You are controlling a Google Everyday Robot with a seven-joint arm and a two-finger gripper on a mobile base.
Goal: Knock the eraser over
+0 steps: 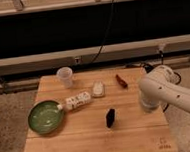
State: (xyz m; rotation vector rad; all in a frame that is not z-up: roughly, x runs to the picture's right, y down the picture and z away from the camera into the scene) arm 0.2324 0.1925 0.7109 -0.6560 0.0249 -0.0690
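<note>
The eraser is a small black block standing upright near the middle of the wooden table. My white arm reaches in from the right over the table's right side. The gripper hangs below the arm's elbow-like end, to the right of the eraser, apart from it and at about the same depth on the table.
A green plate lies at the left. A white bottle lies beside it, and a small white rounded pad sits behind the eraser. A clear cup stands at the back left. A small reddish object lies at the back right.
</note>
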